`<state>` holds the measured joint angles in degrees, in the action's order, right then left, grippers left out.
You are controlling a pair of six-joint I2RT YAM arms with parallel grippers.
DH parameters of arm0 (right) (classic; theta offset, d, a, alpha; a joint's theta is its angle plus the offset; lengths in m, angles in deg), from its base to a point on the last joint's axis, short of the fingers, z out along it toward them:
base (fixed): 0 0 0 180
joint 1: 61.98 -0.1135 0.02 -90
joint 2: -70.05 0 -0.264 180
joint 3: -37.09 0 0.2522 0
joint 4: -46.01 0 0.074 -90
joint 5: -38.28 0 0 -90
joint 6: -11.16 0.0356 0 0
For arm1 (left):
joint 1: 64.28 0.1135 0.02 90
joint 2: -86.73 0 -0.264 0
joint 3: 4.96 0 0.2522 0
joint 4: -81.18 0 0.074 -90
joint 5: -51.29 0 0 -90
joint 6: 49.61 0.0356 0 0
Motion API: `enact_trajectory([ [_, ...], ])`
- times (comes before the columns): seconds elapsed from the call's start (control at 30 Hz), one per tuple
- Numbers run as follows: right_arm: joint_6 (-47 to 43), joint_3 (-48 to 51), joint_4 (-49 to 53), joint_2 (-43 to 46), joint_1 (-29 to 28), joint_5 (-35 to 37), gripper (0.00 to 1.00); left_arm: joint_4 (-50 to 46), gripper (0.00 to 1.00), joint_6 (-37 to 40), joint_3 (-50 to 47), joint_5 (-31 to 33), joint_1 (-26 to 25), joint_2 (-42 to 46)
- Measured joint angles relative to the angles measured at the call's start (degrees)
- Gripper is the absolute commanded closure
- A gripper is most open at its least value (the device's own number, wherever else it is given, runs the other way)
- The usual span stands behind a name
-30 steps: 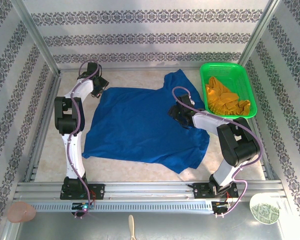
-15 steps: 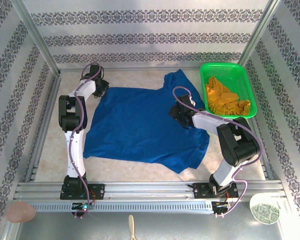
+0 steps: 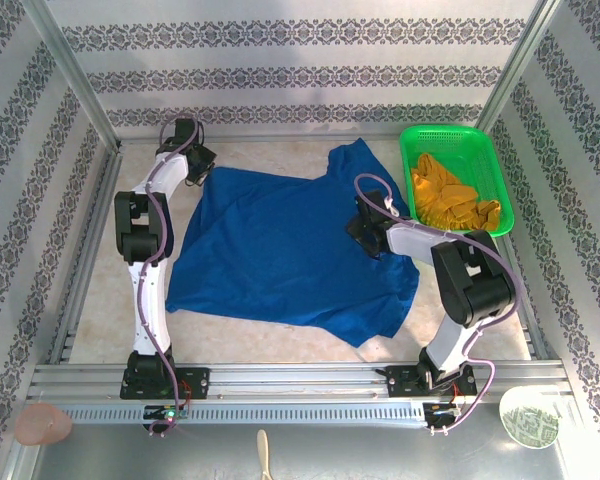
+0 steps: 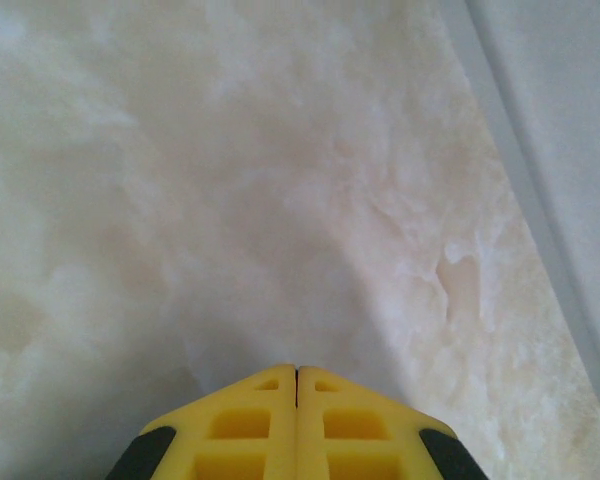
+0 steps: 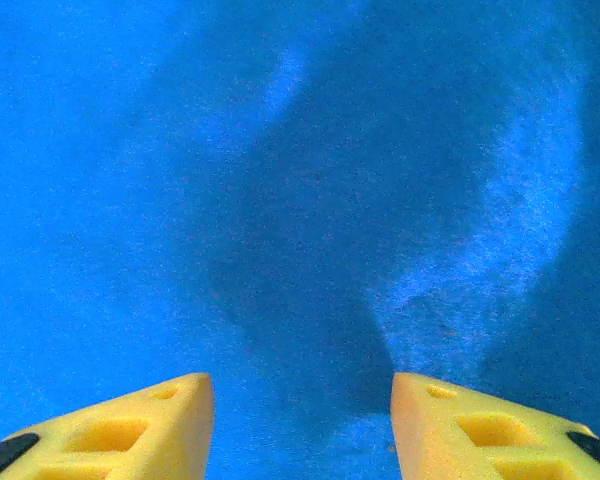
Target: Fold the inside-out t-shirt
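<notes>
While the fold waits, only your left pincer has any cloth

Your left pincer (image 4: 297, 372) is clenched on the shirt's far left corner; I judge you can pull the shirt's edge. The inside-out t-shirt (image 3: 270, 250) lies spread mid-tabletop. Your right pincer (image 5: 300, 390) hangs released over its right side. A green basket (image 3: 412, 150) holding a mustard garment (image 3: 445, 200) crowds the far right corner.

1. The left gripper (image 4: 297, 370) has closed; its fingers now pinch the shirt's far-left corner.
2. It has drawn the far-left corner of the shirt (image 3: 280, 250) toward the back-left of the table.
3. The right gripper (image 5: 300, 380) has shifted slightly rightward over the shirt.
</notes>
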<state>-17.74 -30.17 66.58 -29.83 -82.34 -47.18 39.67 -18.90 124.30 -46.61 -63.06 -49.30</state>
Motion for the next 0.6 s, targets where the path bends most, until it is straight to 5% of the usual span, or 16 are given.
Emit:
enact_trajectory([
  [0.43,4.79,-0.61,1.9,-0.98,0.39,0.79,0.51,5.62,1.0,0.11,-0.09,-4.52,4.76,1.88],
  [0.6,5.01,-2.32,2.82,-2.16,0.39,0.76,0.5,4.94,1.0,0.61,11.5,-8.24,5.79,-3.56],
])
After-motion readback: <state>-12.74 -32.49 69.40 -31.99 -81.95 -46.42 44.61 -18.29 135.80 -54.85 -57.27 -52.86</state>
